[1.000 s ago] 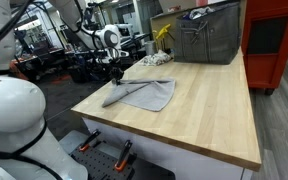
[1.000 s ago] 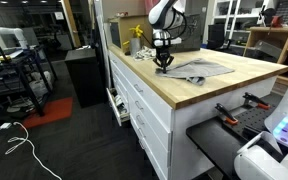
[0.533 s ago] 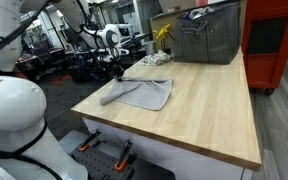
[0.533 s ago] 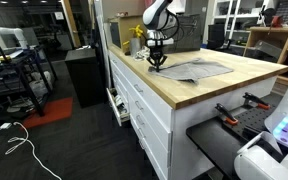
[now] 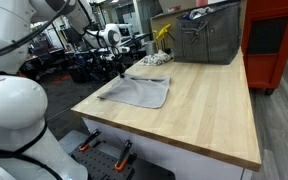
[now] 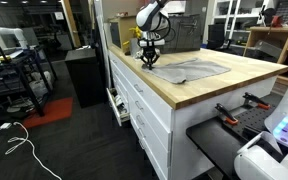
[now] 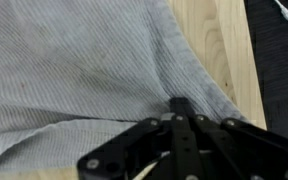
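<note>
Grey cloth (image 5: 142, 92) is laid flat at the left edge of the wooden worktop (image 5: 209, 115). Its edge is clamped in the closed gripper (image 7: 181, 106), by the table edge. Probably a fabric bag (image 5: 209, 40) is set well behind.

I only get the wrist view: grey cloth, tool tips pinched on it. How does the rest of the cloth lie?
Observer: In both exterior views the cloth lies spread nearly flat on the table.
Operator: Where on it am I gripping?
Observer: The tool is shut on a corner, close to the table's edge, the side with the drawers below.
Operator: Anything else standing on the table?
Observer: A grey fabric bag stands at the far end, apart from the cloth.
</note>
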Motion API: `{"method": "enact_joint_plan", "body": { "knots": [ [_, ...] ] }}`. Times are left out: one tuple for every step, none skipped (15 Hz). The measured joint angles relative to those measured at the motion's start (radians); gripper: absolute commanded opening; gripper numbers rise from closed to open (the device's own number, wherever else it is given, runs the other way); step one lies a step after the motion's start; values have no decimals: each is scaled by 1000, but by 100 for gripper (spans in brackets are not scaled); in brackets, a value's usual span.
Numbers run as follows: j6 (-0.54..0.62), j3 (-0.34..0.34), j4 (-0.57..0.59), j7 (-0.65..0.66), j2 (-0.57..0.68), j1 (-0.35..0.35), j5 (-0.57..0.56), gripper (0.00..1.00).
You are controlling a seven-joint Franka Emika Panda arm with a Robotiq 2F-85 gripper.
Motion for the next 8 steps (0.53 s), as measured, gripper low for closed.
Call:
{"method": "enact_joint_plan", "body": {
  "knots": [
    [2,-6,26,13,16,6,-9,0],
    [5,-12,53,25,32,11,-17,0],
    [10,-19,75,38,46,16,-23,0],
    [19,-25,95,49,58,21,-32,0],
    [30,-29,109,60,68,23,-38,0],
    [41,-31,119,63,75,24,-42,0],
    [55,-34,121,64,77,24,-43,0],
    [70,-36,119,64,76,24,-43,26]
  ]
}}
